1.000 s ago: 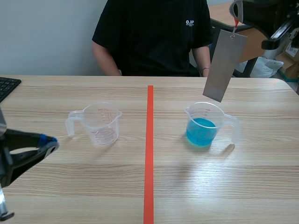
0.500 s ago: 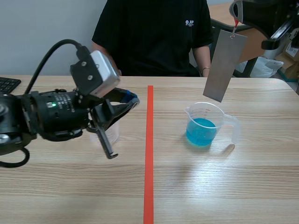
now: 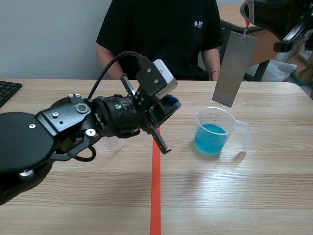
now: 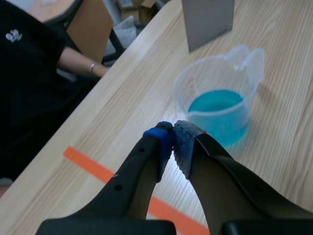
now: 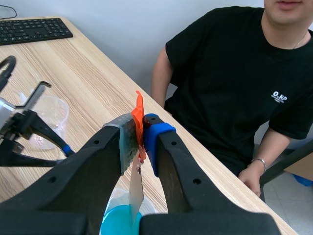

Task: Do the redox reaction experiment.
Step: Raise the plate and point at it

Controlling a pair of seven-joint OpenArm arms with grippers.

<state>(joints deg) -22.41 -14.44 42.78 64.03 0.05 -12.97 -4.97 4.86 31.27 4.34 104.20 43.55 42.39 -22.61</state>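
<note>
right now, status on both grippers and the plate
Left gripper shut, empty, beside beaker. Right gripper shut on orange tab; metal plate hangs above blue liquid, not dipped. Path down clear.

**Two cups set on a table (image 3: 244, 196), divided by a tape line (image 3: 155, 196)**

The filled cup (image 3: 212, 132) is placed right of the tape line and the empty cup (image 3: 112, 143) left of it, well apart; the empty cup is largely hidden behind the left arm (image 3: 73, 127). The left gripper (image 4: 171, 142) is held over the tape line, with the filled cup just ahead of it. A metal sheet (image 3: 234, 68) is hung from the right gripper (image 5: 139, 134) above the filled cup, clear of its rim. A person (image 3: 161, 34) is seated behind the table's far edge, and a keyboard (image 3: 7, 90) is laid at the far left.
</note>
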